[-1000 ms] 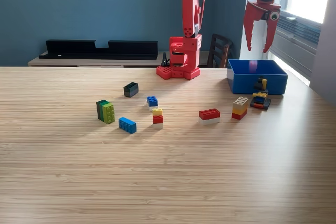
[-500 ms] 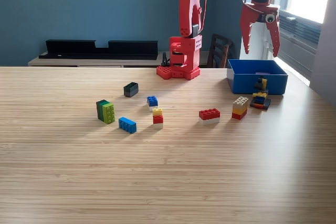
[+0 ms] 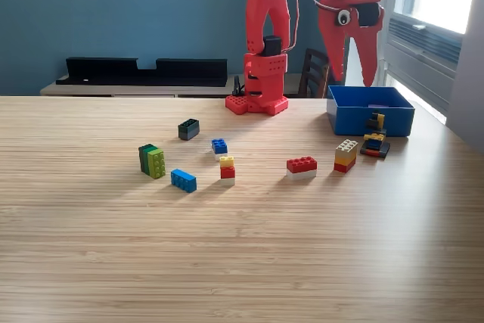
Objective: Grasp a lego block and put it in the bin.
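Observation:
Several lego blocks lie on the wooden table: a green pair point(image 3: 152, 161), a blue one point(image 3: 183, 180), a dark one point(image 3: 188, 128), a small blue one point(image 3: 219, 145), a yellow-red-white stack point(image 3: 227, 170), a red-on-white one point(image 3: 302, 166) and a cream-yellow-red stack point(image 3: 345, 155). The blue bin point(image 3: 370, 110) stands at the exterior view's right, with a small mixed pile point(image 3: 375, 141) against its front wall. My red gripper point(image 3: 352, 79) hangs open and empty high above the table, over the bin's left side.
The arm's red base point(image 3: 256, 100) is bolted at the table's far edge. A dark chair point(image 3: 314, 73) stands behind it. Black trays point(image 3: 144, 70) rest on a low shelf along the blue wall. A window unit point(image 3: 423, 39) is at the right.
The arm has swung toward the exterior view's left, carrying the open gripper from above the bin to above its left side.

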{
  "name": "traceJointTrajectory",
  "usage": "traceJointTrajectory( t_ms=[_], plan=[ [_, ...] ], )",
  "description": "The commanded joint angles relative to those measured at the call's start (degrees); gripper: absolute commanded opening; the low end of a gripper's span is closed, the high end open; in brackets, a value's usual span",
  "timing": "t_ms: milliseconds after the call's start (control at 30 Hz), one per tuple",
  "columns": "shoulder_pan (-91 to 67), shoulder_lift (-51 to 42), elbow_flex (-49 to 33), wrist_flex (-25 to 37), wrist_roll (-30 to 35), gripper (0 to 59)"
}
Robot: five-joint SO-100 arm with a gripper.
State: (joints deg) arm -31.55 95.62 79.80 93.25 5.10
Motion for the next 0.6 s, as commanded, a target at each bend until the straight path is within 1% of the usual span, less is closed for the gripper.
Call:
traceJointTrajectory(
  t_ms=[33, 467, 600],
  plan=[
    [1.05, 4.13, -1.85, -0.88, -0.09, 25.5],
    [4.83, 4.13, -3.25, -1.14, -0.97, 25.2],
    [6.5, 4.13, -2.99, -2.46, -1.05, 25.3]
  ],
)
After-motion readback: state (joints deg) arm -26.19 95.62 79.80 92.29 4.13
